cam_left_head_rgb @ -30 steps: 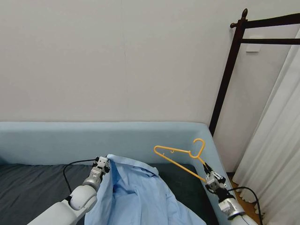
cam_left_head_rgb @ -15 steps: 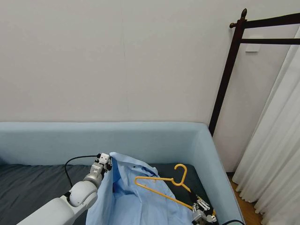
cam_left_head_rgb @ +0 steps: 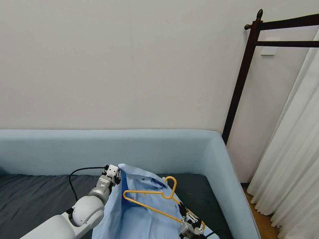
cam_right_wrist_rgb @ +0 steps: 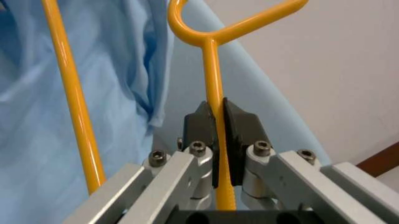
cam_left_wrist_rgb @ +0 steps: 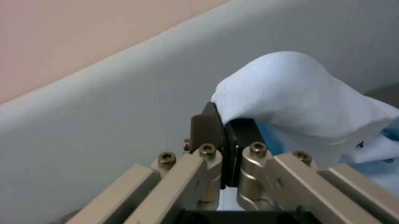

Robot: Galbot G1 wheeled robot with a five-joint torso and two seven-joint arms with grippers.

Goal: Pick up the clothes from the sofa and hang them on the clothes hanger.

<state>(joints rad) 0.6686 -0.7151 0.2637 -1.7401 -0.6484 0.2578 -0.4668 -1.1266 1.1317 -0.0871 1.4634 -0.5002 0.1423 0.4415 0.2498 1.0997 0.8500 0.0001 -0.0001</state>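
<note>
Hanging from the left gripper (cam_left_head_rgb: 112,174), one light-blue shirt (cam_left_head_rgb: 142,214) drapes over the dark seat of the sofa (cam_left_head_rgb: 149,144). Its long axis runs from the pinched edge near the collar down toward the robot. The left gripper's pads are pressed flat together on a fold of the cloth, raised just in front of the backrest. One orange hanger (cam_right_wrist_rgb: 212,74) sits across the shirt front, carried by the right gripper (cam_left_head_rgb: 189,220), whose pads are clamped on the shoulder arm beside the hook. The hanger's long axis slants from upper left, near the collar, to lower right at the gripper, and the hook points up and toward the backrest. Whether the wire touches the cloth: cannot tell. Count: one shirt, one hanger, two grippers, both loaded. One dark wooden clothes rack (cam_left_head_rgb: 241,79) stands beyond the sofa's right armrest, well apart from the shirt, with a white curtain (cam_left_head_rgb: 294,169) beside it.
</note>
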